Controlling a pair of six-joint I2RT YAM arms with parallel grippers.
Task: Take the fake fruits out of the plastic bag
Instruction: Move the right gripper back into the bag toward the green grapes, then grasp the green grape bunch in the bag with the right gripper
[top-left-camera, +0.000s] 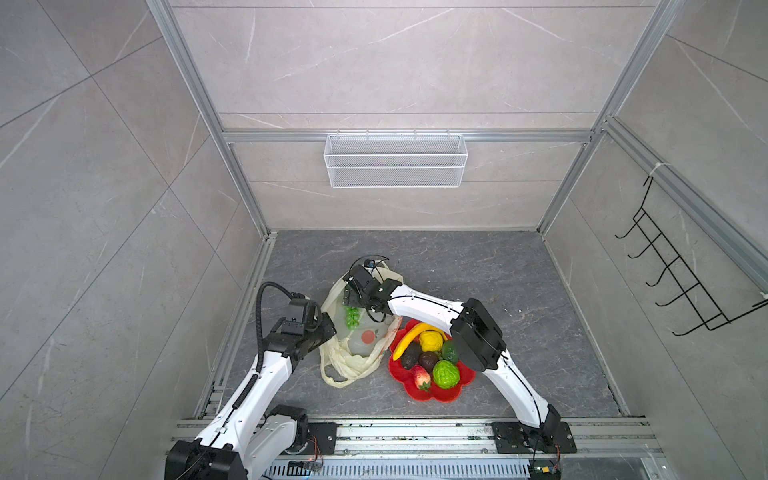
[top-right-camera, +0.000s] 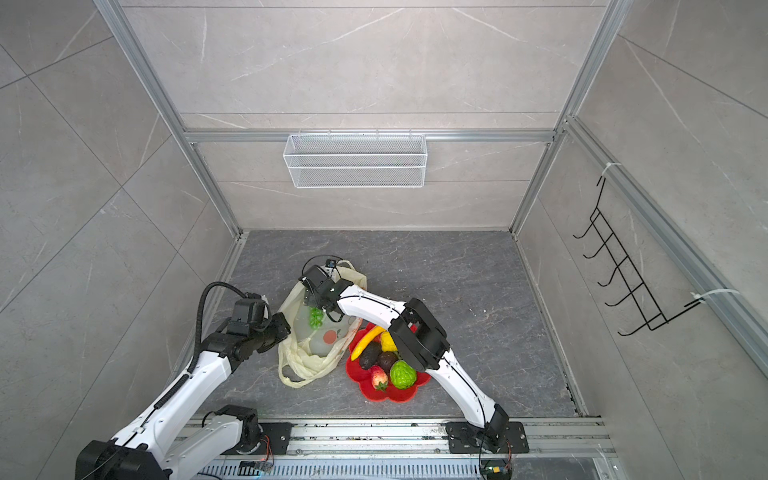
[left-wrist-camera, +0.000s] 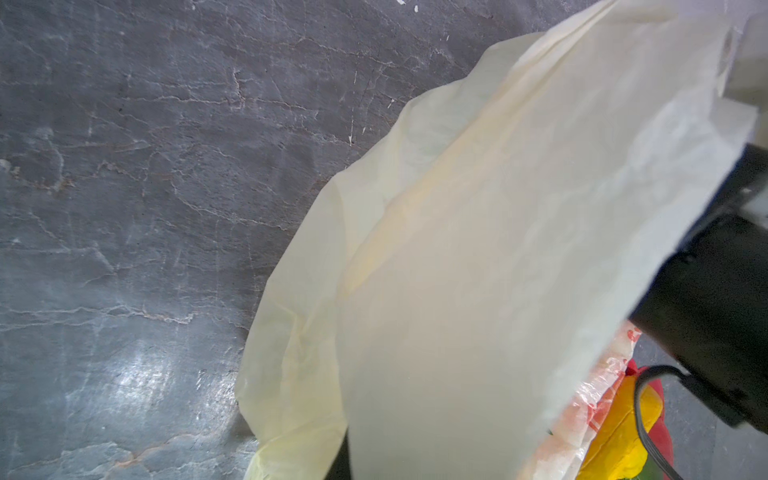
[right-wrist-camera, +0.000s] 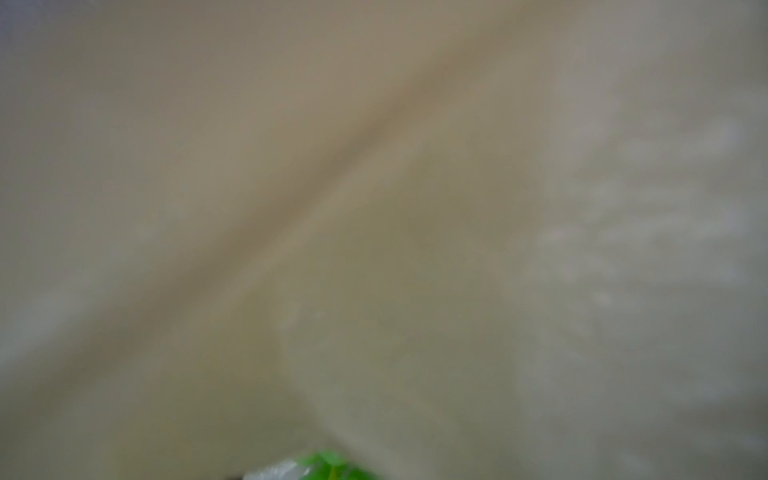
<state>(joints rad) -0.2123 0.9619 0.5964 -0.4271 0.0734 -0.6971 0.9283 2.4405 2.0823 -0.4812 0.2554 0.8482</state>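
Note:
The cream plastic bag (top-left-camera: 353, 358) (top-right-camera: 309, 359) lies crumpled on the dark floor, mouth open. My left gripper (top-left-camera: 328, 328) (top-right-camera: 284, 328) is shut on its left rim; bag film (left-wrist-camera: 457, 249) hides the jaws in the left wrist view. My right gripper (top-left-camera: 351, 297) (top-right-camera: 309, 296) reaches into the bag just above the green grape bunch (top-left-camera: 352, 318) (top-right-camera: 316, 318); its jaws are unclear. Blurred film (right-wrist-camera: 374, 208) fills the right wrist view, with a bit of the green bunch (right-wrist-camera: 328, 465) at the edge. Banana (top-left-camera: 409, 338), lemon (top-left-camera: 431, 340), avocados (top-left-camera: 410, 356), strawberry (top-left-camera: 422, 377) and bumpy green ball (top-left-camera: 446, 374) lie outside the bag.
Those fruits fill a red flower-shaped plate (top-left-camera: 432, 397) (top-right-camera: 390, 398) right beside the bag; my right forearm passes over it. A white wire basket (top-left-camera: 395, 160) hangs on the back wall and a black hook rack (top-left-camera: 681, 270) on the right wall. Aluminium rails edge the floor.

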